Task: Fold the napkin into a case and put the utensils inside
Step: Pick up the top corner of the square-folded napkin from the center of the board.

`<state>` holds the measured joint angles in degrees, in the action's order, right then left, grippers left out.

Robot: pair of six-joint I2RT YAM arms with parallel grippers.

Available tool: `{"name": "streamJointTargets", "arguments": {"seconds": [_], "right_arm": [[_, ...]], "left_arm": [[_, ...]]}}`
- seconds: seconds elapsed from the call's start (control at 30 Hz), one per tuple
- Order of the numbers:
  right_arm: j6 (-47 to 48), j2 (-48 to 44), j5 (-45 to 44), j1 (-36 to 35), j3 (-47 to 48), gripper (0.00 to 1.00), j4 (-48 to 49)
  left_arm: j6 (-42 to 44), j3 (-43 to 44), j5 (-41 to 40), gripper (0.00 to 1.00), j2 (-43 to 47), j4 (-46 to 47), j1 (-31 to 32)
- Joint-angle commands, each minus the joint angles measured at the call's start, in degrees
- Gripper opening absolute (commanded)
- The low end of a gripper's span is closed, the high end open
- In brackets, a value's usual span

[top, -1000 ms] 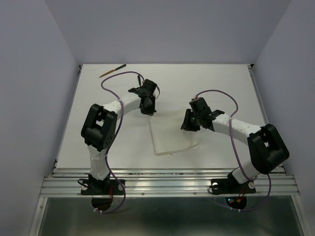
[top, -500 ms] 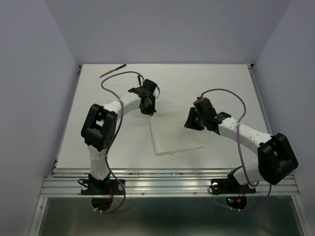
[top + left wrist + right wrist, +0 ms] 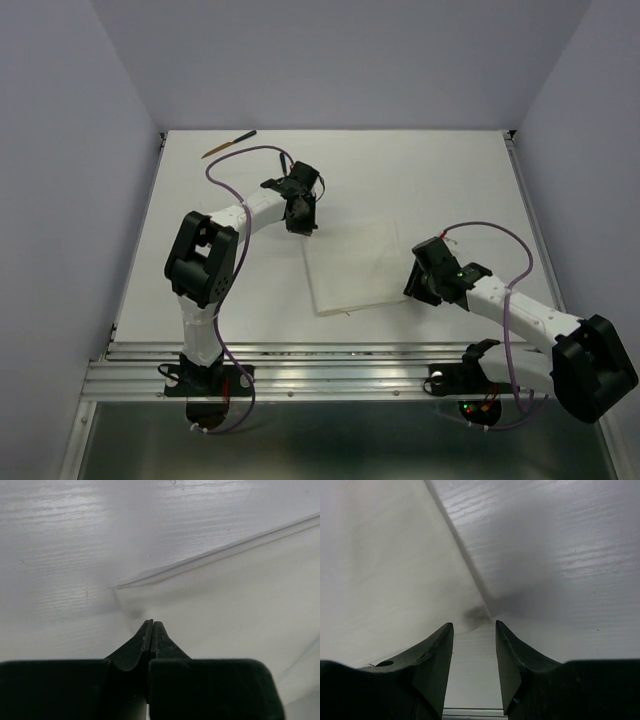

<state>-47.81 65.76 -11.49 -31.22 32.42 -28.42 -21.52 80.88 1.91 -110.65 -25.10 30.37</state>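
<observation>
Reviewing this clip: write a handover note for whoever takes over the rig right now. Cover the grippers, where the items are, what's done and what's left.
Left gripper: shut, tips down at the far left corner of the soft white cloth napkin. Whether it pinches the cloth cannot be told.
Right gripper: open, empty, low just off the napkin's near right corner.
Napkin: lies flat mid-table as a broad rectangle, not yet narrow.
Utensils: one thin brown wooden utensil with a dark end lies at the far left corner of the white table; the dark handle of another shows just behind the left gripper.
Left: the folding, then fetching the utensils and tucking them inside.

Bright, even lt — soft shadows
</observation>
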Motion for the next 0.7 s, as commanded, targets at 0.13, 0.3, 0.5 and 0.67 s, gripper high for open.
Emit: {"name": "streamJointTargets", "arguments": {"seconds": [0.13,0.3,0.5,0.67], "right_arm": [[-3.9,-3.2,0.2,0.5,-2.3,0.45,2.1],[-4.3,-4.3,-1.0,0.5,-1.8,0.44,2.0],[-4.2,-4.2,-0.9,0.5,-1.5,0.44,2.1],[-3.7,-3.6,-0.6,1.1,-1.7,0.44,2.0]], "left_arm": [[1.1,-5.1,2.9,0.0,5.4,-1.3,1.4],[1.0,-15.8,8.9,0.0,14.8,-2.0,5.0],[-1.6,-23.4,14.5,0.0,19.8,-0.8,10.6],[-2.6,-26.6,20.5,0.0,20.1,2.9,11.3]]}}
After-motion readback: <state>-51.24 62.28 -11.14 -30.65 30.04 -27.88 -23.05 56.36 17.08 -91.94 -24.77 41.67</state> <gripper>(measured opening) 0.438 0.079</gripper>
